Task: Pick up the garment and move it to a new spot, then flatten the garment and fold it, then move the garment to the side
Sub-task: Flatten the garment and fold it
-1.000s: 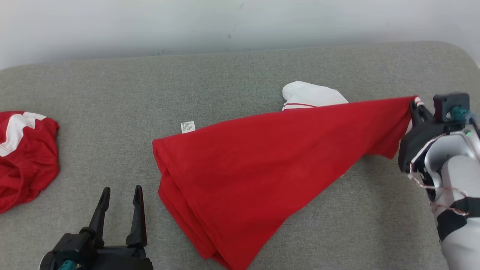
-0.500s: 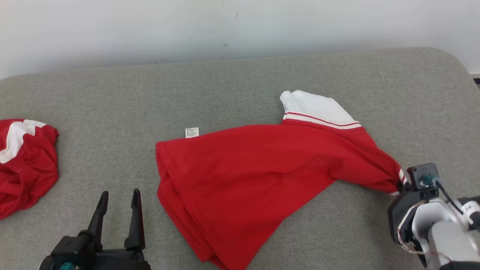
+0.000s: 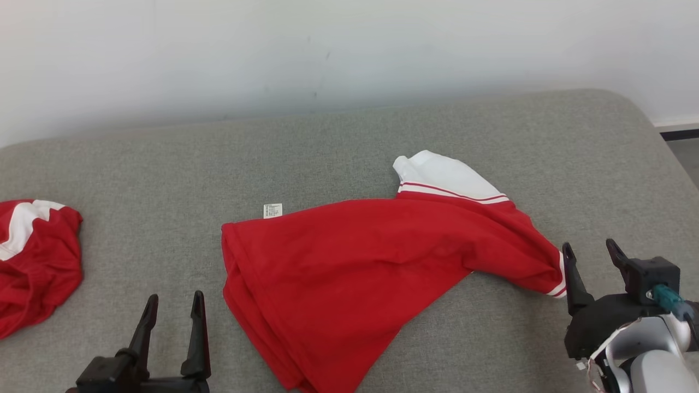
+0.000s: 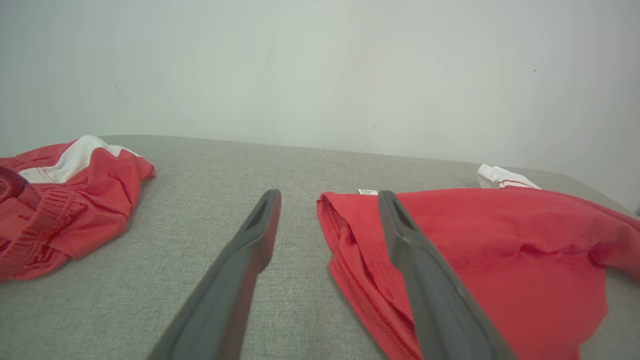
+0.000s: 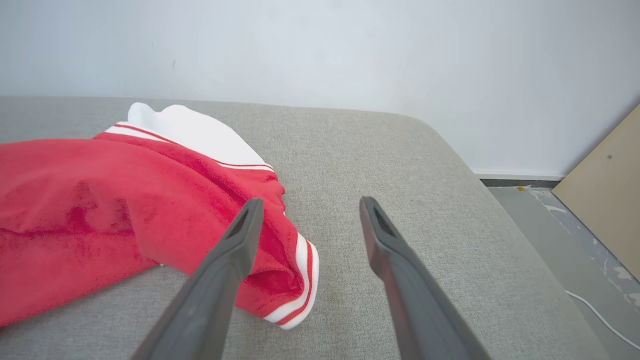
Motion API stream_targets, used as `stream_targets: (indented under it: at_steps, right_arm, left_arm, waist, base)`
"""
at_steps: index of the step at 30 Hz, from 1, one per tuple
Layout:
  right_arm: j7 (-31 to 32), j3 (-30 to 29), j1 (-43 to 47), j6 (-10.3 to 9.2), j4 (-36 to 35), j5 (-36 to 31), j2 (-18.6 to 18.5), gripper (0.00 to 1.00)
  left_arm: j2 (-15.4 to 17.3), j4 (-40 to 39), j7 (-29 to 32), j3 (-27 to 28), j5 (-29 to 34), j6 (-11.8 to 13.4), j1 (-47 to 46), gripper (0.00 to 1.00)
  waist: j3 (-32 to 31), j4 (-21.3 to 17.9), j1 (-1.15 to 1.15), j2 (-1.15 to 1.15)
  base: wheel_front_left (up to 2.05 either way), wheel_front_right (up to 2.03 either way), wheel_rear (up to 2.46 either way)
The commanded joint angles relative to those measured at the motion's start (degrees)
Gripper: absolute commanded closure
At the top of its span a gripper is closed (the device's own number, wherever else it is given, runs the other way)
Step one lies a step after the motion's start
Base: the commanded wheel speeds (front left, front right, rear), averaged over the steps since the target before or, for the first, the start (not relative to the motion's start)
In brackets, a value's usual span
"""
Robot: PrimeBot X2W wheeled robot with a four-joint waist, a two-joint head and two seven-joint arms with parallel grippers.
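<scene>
The grey cushioned surface [image 3: 349, 136] stretches ahead of both your grippers, and a pale wall [image 3: 349, 49] rises behind its far edge.

The red garment [image 3: 349, 262] lies on that surface between the two grippers, spread out but rumpled. Its wide body is ahead and to the right of your left gripper [image 3: 175, 296]. It tapers toward your right gripper [image 3: 589, 245]. The hem edge nearest the left gripper is doubled over in loose layers.

A second red-and-white garment [image 3: 33, 262] sits bunched up well to the left of the left gripper, apart from the first.

Your left gripper is empty, with its fingers spread wide and hovering low over bare cushion just short of the garment's hem.

Your right gripper is also wide open and holds nothing. Both its fingers point toward the wall.

A white sleeve [image 3: 442, 172] sticks out from the garment's far side, ahead and to the left of the right gripper.

The striped cuff [image 3: 558, 273] lies just beside the right gripper's left finger, outside the gap between the fingers. You cannot tell whether the finger touches it.

A small white label [image 3: 272, 210] rests at the garment's far corner, ahead of the left gripper.
</scene>
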Motion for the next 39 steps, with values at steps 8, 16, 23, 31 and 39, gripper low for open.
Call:
stream_targets:
  at_steps: [8, 16, 23, 31, 39]
  right_arm:
    - [-10.5, 4.9, 4.3, 0.04, -8.7, 3.7, 2.6, 0.00]
    - [-17.9, 10.8, 5.3, 0.04, -6.4, 6.1, 2.9, 0.00]
    - [-18.9, 9.2, 6.2, 0.04, -1.1, 7.7, 5.0, 0.00]
    - [-19.0, 8.8, 5.1, 0.04, 1.2, 7.6, 5.7, 0.00]
    - [-18.8, 9.5, 5.0, 0.04, 2.2, 7.8, 5.9, 0.00]
  left_arm:
    - [0.0, 0.1, -0.1, 0.6, -0.2, 0.5, 1.9, 0.00]
    - [0.0, 0.2, -0.1, 0.8, 0.2, 0.7, 2.7, 0.00]
    - [0.0, 0.0, -0.1, 1.4, 0.4, 0.6, 3.5, 0.00]
    - [0.0, -0.4, -0.1, 1.4, 0.5, 0.9, 4.1, 0.00]
    - [0.0, 0.4, -0.1, 0.7, 0.2, 0.8, 3.5, 0.00]
  waist:
    - [-1.9, -0.6, 0.00, 0.00]
    - [-3.6, 0.1, 0.00, 0.00]
    - [-4.7, 1.0, 0.00, 0.00]
    - [-4.8, 1.2, 0.00, 0.00]
    - [-4.1, 0.8, 0.00, 0.00]
  base:
    - [0.00, 0.00, 0.00]
    - [0.00, 0.00, 0.00]
    - [0.00, 0.00, 0.00]
    - [0.00, 0.00, 0.00]
    - [0.00, 0.00, 0.00]
